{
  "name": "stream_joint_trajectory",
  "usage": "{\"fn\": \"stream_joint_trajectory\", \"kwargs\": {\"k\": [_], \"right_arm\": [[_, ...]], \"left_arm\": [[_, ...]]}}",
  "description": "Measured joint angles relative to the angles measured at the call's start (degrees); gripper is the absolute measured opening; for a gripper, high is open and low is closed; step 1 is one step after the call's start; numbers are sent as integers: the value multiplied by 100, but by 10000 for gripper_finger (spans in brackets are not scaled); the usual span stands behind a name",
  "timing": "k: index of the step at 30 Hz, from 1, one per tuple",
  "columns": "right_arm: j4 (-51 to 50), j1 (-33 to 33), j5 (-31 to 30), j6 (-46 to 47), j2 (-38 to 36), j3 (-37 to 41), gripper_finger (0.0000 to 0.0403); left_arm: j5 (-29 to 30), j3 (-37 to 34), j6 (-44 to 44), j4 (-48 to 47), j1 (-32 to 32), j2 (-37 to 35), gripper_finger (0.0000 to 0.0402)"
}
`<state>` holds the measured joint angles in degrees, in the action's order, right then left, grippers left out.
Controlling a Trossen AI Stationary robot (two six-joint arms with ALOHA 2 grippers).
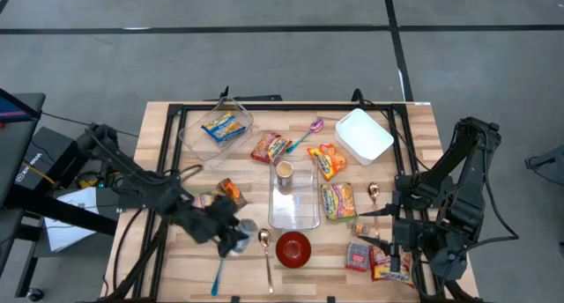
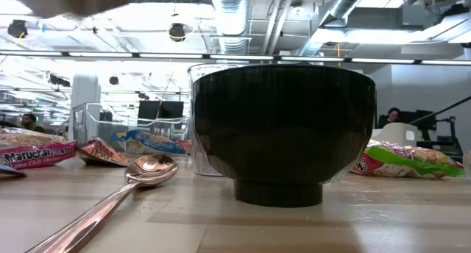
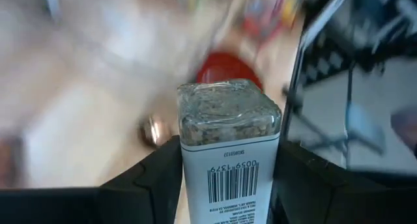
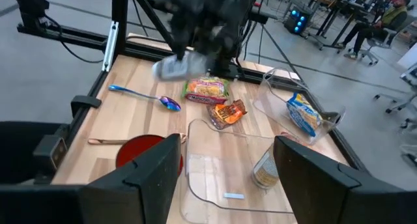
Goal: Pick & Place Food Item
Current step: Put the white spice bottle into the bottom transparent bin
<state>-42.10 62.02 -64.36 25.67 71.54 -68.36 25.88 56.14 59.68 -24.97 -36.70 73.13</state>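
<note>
A spice jar point(image 3: 228, 139) with a clear herb-filled end and a white barcode label sits in my left gripper point(image 3: 228, 168), which is shut on it. In the high view that gripper point(image 1: 231, 235) is over the table's near left part, just left of the red bowl point(image 1: 293, 248). The right wrist view shows the jar point(image 4: 174, 68) blurred above the tabletop. My right gripper point(image 4: 225, 168) stands open with nothing between its fingers, raised over the table's near right part point(image 1: 394, 243). My left gripper pinches the jar's labelled body point(image 3: 195, 178) between its two fingers, one on each opposite side. The jar lies along the fingers, and its clear end point(image 3: 228, 110) sticks out past them. It is tilted and lifted clear of the table.
A clear tray point(image 1: 293, 206) holding a can point(image 1: 284, 173) lies mid-table. A clear bin with a packet point(image 1: 220, 127) and a white container point(image 1: 363, 136) stand at the back. Noodle and snack packets point(image 1: 338, 201) lie around. A copper spoon point(image 1: 265, 250) and a blue spoon point(image 1: 218, 272) lie near the front.
</note>
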Motion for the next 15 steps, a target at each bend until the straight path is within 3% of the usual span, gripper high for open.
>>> {"fn": "stream_joint_trajectory", "kwargs": {"k": [3, 6, 8, 15], "right_arm": [[-8, 0, -2, -203, 1, 0, 240], [-102, -15, -6, -481, 1, 0, 240], [-135, -61, -4, -869, 1, 0, 240], [-237, -414, -21, -3195, 151, 269, 240]], "left_arm": [[1006, 0, -630, 444, -101, -313, 196], [1383, 2, -1364, 1067, -51, -477, 196], [1325, 3, -1675, 1398, 125, -534, 196], [144, 9, -1857, 2113, 1208, -438, 196]]}}
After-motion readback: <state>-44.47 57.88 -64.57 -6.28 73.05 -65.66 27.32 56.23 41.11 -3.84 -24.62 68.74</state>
